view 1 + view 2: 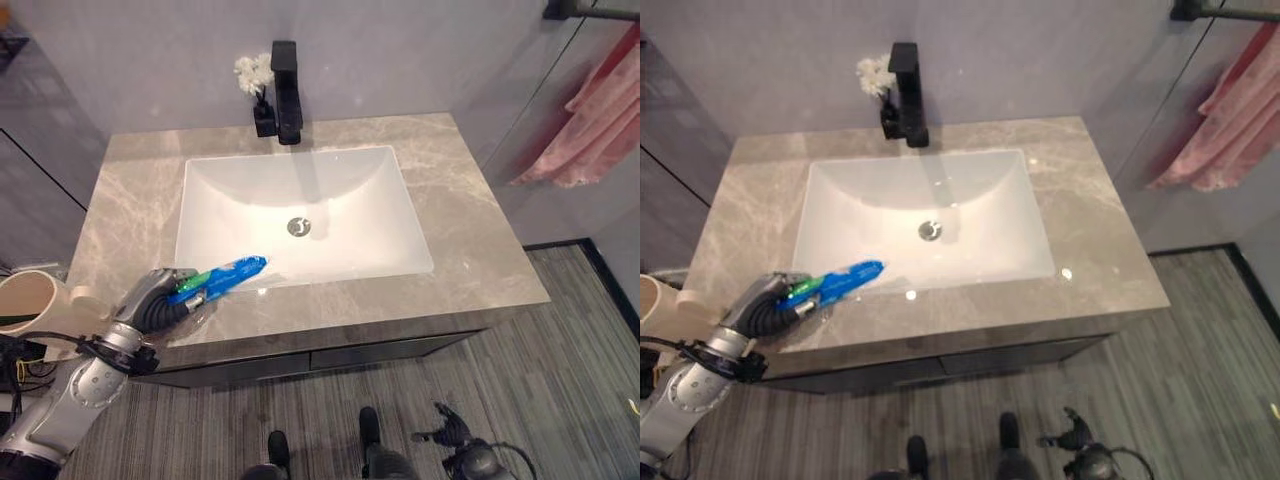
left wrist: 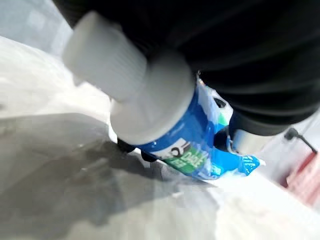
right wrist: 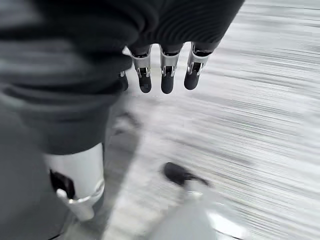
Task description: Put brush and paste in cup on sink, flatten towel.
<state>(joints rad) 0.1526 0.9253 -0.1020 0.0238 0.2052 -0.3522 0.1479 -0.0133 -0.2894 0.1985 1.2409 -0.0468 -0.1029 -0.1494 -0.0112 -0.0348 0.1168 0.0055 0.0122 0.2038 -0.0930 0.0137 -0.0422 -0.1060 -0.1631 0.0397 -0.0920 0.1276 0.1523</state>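
One glossy blue tube (image 1: 222, 277), white-capped, sits clamped in the left hand (image 1: 155, 300) at the marble counter's (image 1: 480, 240) front-left corner. Its flat tail points toward the white basin (image 1: 300, 190). Right hand (image 3: 165, 75) hangs, fingers straight and slack.

A white rectangular basin (image 1: 300, 200) is set into the middle of the grey marble counter (image 1: 470, 230). Behind it, a black tap (image 1: 287, 90) is mounted, with what appears to be a small black vase of white flowers (image 1: 258, 90) just to its left. A blue toothpaste tube (image 1: 225, 276) is held by the left hand (image 1: 150, 300) over the counter's front-left edge, just before the basin. A cream cup (image 1: 25, 300) is placed left of the counter. A pink towel (image 1: 600, 120) is hung to the right, well apart.

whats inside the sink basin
The white basin holds just its metal drain. The blue tube, gripped by the left hand, overhangs the front rim and hides a little of it.
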